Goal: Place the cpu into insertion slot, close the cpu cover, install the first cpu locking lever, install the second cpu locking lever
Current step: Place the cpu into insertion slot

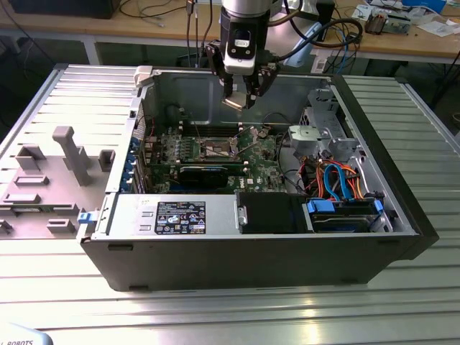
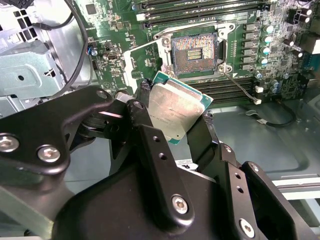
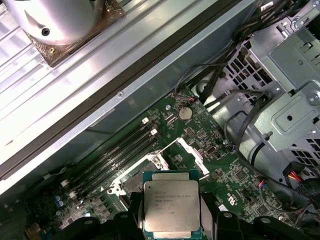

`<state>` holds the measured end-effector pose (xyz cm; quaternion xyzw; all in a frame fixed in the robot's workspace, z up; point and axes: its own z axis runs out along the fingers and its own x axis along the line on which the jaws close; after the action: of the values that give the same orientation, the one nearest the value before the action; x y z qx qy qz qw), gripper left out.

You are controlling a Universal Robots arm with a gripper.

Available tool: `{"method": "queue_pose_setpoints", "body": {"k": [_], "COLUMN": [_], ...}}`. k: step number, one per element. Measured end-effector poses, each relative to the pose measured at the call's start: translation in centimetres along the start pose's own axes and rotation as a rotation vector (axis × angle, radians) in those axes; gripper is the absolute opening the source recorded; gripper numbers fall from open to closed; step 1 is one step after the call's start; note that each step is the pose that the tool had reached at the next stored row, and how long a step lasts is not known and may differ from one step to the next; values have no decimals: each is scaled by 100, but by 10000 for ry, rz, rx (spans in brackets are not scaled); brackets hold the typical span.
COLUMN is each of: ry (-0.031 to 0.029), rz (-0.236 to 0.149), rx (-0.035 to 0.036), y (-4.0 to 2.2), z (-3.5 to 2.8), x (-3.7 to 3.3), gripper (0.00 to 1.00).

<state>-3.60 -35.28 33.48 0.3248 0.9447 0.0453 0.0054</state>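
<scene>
Cpu [image 3: 171,207] is pinched by its edges in my end effector [image 2: 176,103] (closed snugly on it), held above the uncovered insertion slot [image 2: 194,49].

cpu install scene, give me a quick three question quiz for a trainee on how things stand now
1. True or false: the cpu already sits in the insertion slot.
2. The gripper is: a) open, b) shut on the cpu, c) shut on a cable.
3. Fill in: in the exterior view, the orange and blue cables lie toward the view's ____ of the motherboard.
Key: 1 false; 2 b; 3 right.
</scene>
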Motion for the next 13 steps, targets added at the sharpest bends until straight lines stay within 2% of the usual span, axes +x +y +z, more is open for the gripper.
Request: {"method": "queue_pose_setpoints", "body": {"k": [13], "ry": [-9], "rz": [106], "rx": [-2], "y": [0], "z": [4], "x": [0], "gripper": [54]}}
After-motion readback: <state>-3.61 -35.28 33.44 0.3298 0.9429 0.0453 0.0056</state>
